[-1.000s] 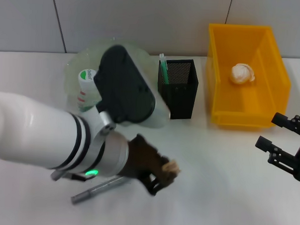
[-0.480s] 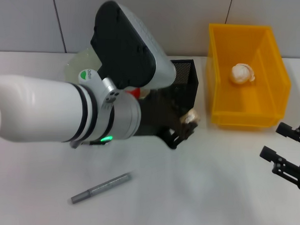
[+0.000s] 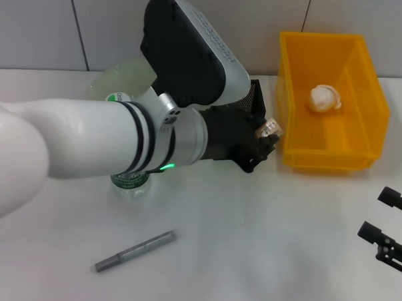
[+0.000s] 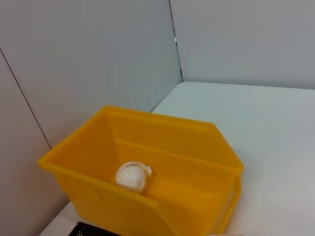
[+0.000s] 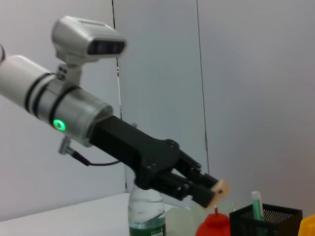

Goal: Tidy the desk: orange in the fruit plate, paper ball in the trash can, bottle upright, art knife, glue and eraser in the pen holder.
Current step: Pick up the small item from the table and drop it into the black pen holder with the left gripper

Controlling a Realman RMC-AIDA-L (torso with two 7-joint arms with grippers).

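Yellow bin [image 3: 370, 98] at the bench's far right corner, against the wall; paper ball [image 3: 325, 98] on its floor toward the back, the front half bare. Black mesh holder [image 3: 255, 99] just left of the bin, mostly hidden by the left arm; a green-capped glue stick [image 5: 257, 204] stands in it, seen from the right wrist. Left claw [image 3: 267, 137] hangs at the holder's right front corner, in the narrow gap beside the bin's left wall, its fingers clamped on a small pale eraser [image 3: 268, 131]. Red-topped item [image 5: 215, 223] beside the holder in the right wrist view; what it is cannot be told. Bottle [image 3: 127, 179] upright on the bench behind the left forearm, only its cap, base and green label [image 3: 117, 99] showing from the head. Plate [image 3: 117, 77], pale green, at the back left, largely covered by the arm. Grey knife [image 3: 135, 251] lying slantwise on the open front of the bench [image 3: 263, 246], well apart from everything else. Right claw [image 3: 388, 229] low at the front right edge, fingers spread, holding nothing; wide bare bench between it and the knife.
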